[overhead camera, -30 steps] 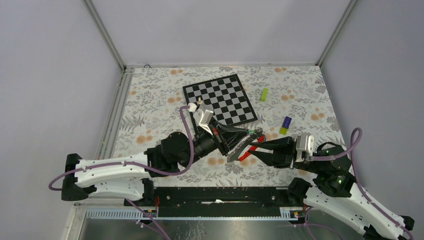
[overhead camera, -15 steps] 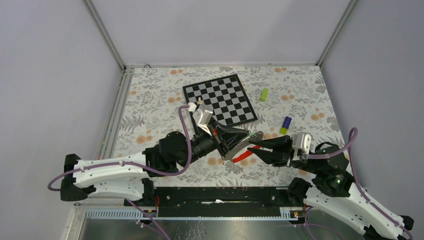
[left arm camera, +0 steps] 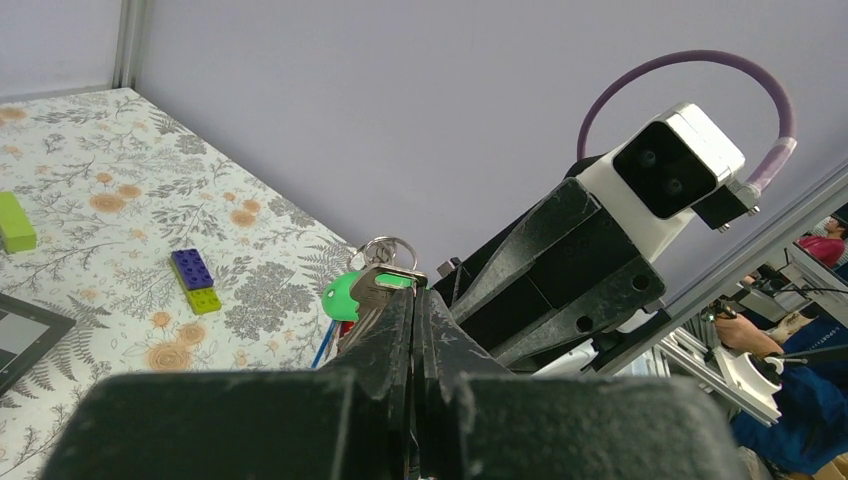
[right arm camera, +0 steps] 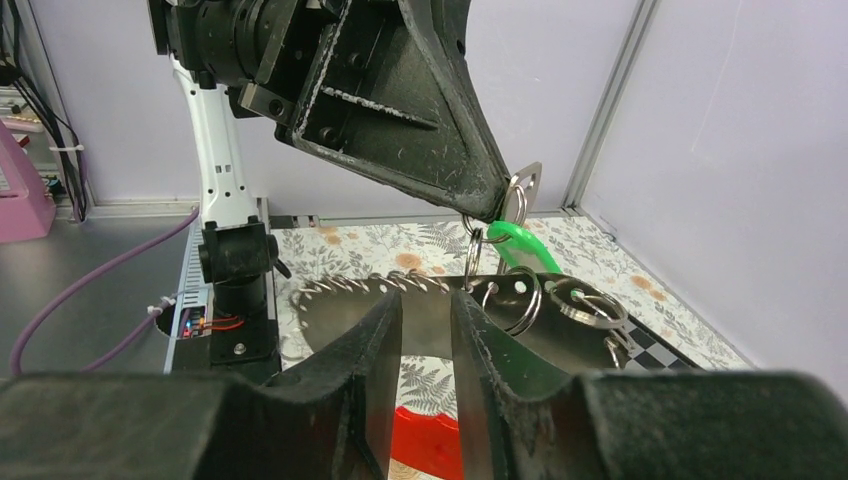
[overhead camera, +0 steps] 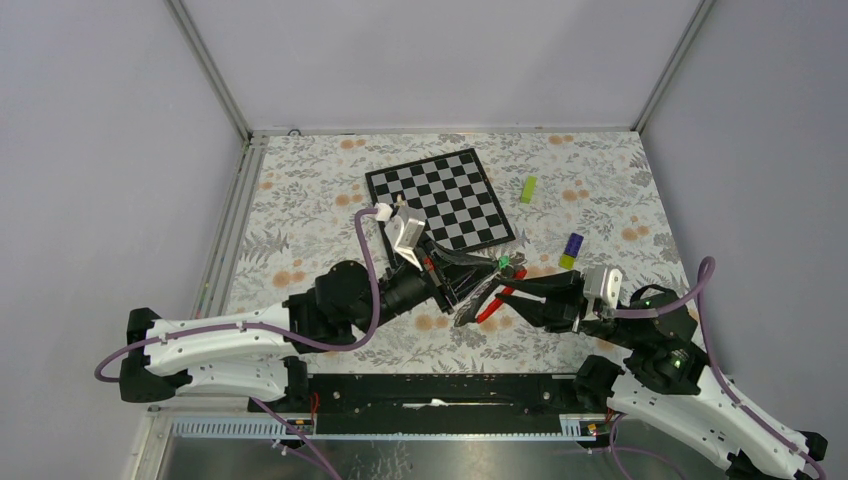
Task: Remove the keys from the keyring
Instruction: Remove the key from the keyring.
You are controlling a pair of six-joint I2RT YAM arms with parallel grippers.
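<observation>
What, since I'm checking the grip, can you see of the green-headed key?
The green-headed key shows a bright green, plastic-looking head; its blade is hidden. It hangs tilted in the air just under the tip of the shut left pincer, which clamps a silver key beside it, among silvery split rings.

At my twelve o'clock a black-and-white checkered square board (overhead camera: 440, 200) lies flat on the floral-patterned table (overhead camera: 300, 210). A lime-green oblong block (overhead camera: 528, 189) sits at one o'clock, and a purple-and-yellow block (overhead camera: 572, 250) lies nearer, at two.

Left tool (left arm camera: 413, 300) clamped – right tool (right arm camera: 428, 305) facing it.
</observation>
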